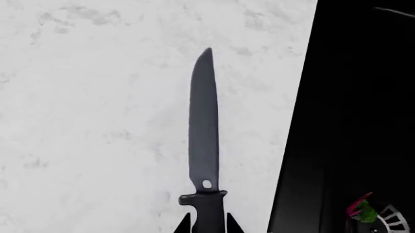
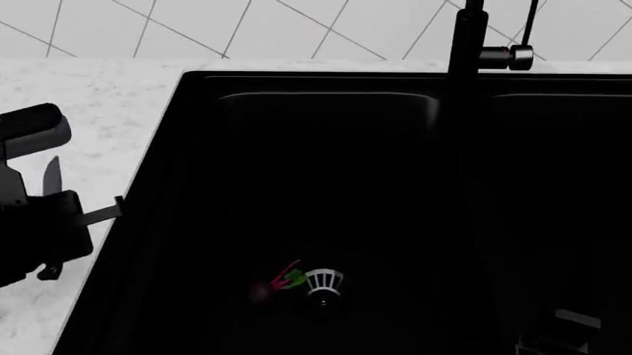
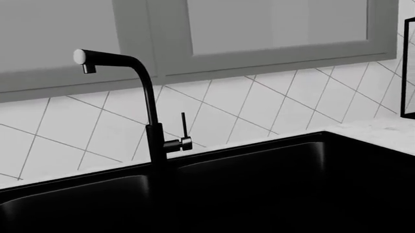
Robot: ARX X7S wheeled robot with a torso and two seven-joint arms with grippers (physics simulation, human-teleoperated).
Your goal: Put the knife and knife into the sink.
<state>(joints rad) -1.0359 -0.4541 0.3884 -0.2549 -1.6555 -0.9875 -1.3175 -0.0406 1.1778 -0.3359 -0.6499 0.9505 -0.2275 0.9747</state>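
Left gripper (image 1: 207,228) clamped knife (image 1: 203,126) handle over counter (image 1: 97,121) | carry it past sink (image 2: 296,185) rim before releasing | right jaws unseen

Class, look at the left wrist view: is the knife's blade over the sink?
No. The knife is held by the left gripper with its blade over the white counter, beside the sink.
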